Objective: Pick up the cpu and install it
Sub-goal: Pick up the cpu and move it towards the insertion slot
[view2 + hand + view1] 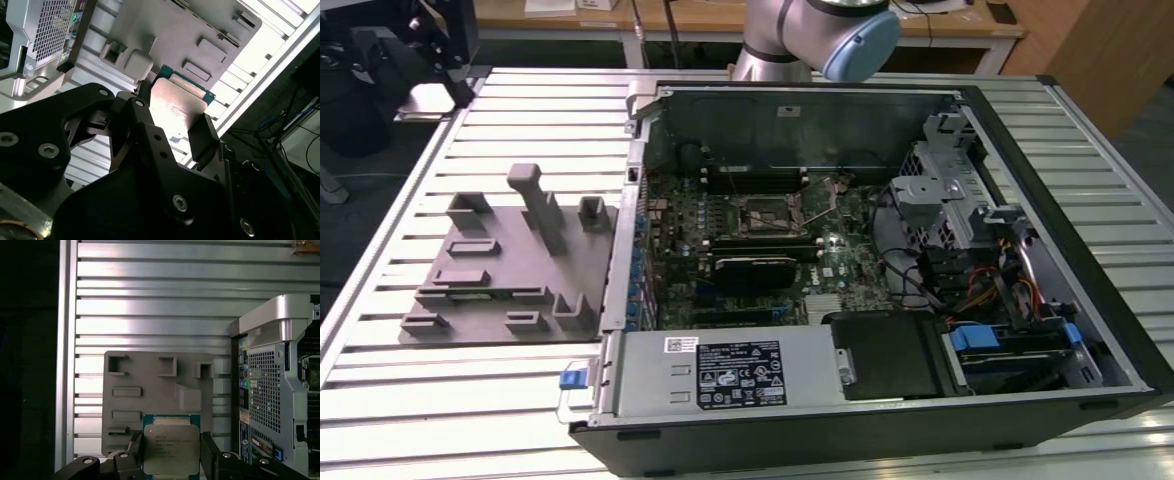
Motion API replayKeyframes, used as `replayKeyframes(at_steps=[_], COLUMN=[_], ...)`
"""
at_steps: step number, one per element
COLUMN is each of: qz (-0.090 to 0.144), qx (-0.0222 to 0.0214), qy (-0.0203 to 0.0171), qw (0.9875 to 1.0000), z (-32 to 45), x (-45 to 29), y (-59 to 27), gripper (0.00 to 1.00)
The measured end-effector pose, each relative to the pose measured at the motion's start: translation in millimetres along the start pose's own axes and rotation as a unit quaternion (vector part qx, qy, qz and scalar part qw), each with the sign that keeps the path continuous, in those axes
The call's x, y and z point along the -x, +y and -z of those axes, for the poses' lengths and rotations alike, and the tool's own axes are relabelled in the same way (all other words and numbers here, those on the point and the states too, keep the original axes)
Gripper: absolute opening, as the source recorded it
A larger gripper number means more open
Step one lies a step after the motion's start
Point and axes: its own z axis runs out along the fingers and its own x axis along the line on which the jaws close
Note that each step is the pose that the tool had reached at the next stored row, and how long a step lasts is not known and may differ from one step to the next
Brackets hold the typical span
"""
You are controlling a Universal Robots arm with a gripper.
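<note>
One cpu [170, 440] | square, metal top facing up | pincer [171, 455] clamped on two opposite edges

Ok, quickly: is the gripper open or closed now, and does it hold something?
Gripper: closed on the cpu, with one finger on each side of it in the first wrist view.

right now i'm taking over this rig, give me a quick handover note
Gripper: jaws shut on the cpu, one on each side edge.
Cpu: held in the air over the gray fixture tray on the slatted table, outside the open computer case.
Done: pickup.
Left: install. The motherboard socket inside the case looks empty.
</note>
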Motion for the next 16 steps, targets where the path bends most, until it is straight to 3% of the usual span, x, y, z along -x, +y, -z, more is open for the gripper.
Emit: replayKeyframes(at_steps=[16], qz=[0.0], qx=[0.0], qy=[0.0], qw=[1.0], z=[-0.6], x=[19.7], y=[1.9], gripper=[0.54])
